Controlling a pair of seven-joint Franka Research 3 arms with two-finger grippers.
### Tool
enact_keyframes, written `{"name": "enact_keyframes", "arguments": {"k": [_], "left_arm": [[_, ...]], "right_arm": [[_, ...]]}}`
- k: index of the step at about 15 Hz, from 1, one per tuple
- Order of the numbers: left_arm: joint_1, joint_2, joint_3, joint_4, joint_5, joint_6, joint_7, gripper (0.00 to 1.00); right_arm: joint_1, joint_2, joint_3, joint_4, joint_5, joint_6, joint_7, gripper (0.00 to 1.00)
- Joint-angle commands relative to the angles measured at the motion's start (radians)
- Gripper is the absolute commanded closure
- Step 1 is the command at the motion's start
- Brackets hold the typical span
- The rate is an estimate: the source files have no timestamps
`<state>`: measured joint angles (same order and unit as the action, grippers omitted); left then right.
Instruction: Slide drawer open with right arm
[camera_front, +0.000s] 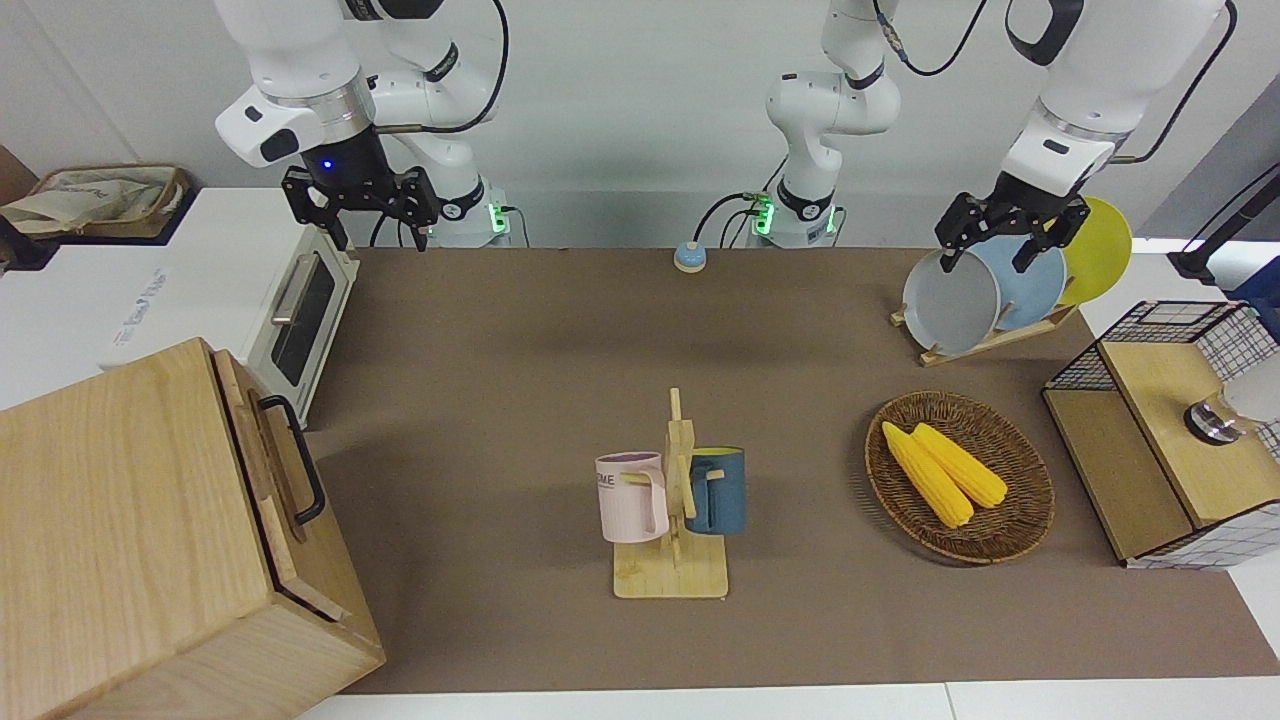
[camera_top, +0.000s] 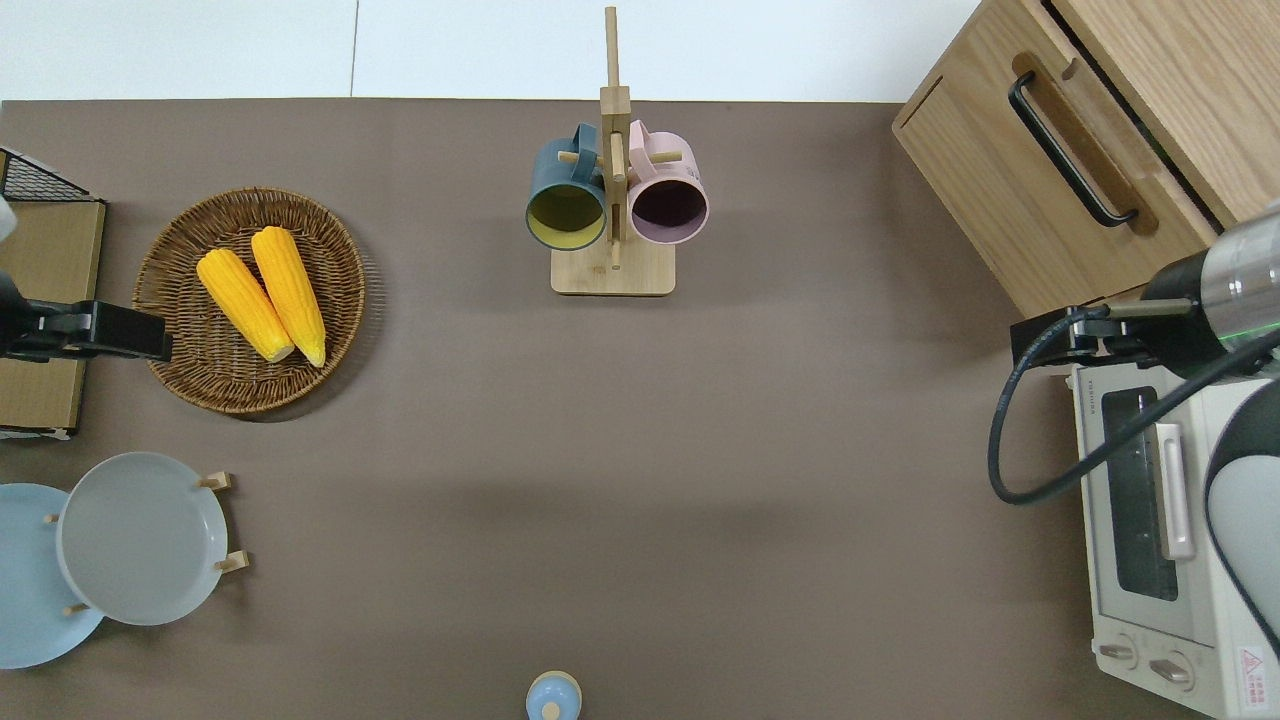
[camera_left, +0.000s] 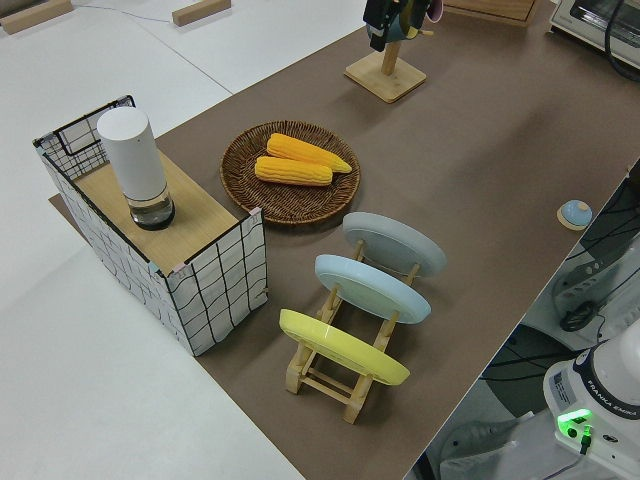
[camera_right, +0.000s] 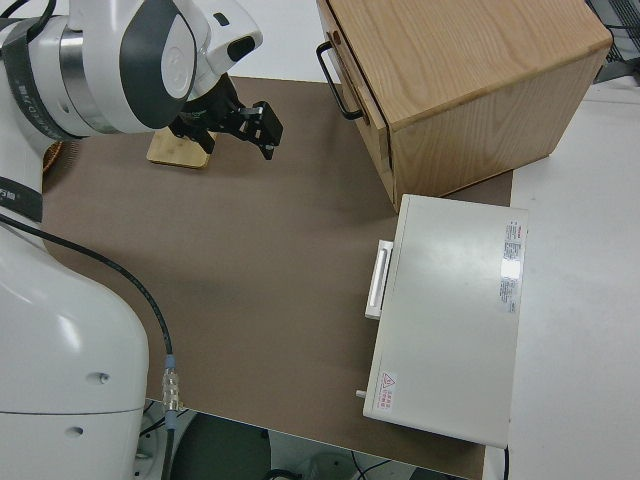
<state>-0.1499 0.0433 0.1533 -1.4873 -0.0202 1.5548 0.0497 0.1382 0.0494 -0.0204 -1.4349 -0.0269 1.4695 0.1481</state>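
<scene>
Right gripper (camera_front: 368, 222) jaws spread, up over the open mat beside the toaster oven. Drawer (camera_top: 1075, 150) shut, its black loop handle (camera_top: 1065, 150) well apart from them. Best lowered, jaws straddling the bar mid-span, then pulled straight out.

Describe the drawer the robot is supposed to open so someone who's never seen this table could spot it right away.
Look to the right arm's end of the table for the big pale wooden cabinet, farther from the robots than the white toaster oven. The drawer is the wide shallow panel on its front, facing the mug rack. It alone has a long black loop handle; the oven's handle is a pale bar.
</scene>
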Motion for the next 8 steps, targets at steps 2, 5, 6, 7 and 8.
{"name": "enact_keyframes", "arguments": {"k": [2,5,6,7,8], "left_arm": [[-0.017,0.013,0.017,0.021,0.012,0.001,0.009,0.00],[-0.017,0.013,0.017,0.021,0.011,0.001,0.009,0.00],[-0.017,0.013,0.017,0.021,0.011,0.001,0.009,0.00],[-0.017,0.013,0.017,0.021,0.011,0.001,0.009,0.00],[-0.017,0.013,0.017,0.021,0.011,0.001,0.009,0.00]], "right_arm": [[0.060,0.021,0.000,0.008,-0.145,-0.011,-0.010,0.013],[0.076,0.040,0.000,0.007,-0.215,-0.003,-0.010,0.013],[0.083,0.046,0.005,0.007,-0.246,0.000,-0.012,0.013],[0.083,0.047,0.016,0.007,-0.286,0.002,-0.015,0.013],[0.083,0.058,0.031,0.005,-0.333,0.003,-0.018,0.013]]}}
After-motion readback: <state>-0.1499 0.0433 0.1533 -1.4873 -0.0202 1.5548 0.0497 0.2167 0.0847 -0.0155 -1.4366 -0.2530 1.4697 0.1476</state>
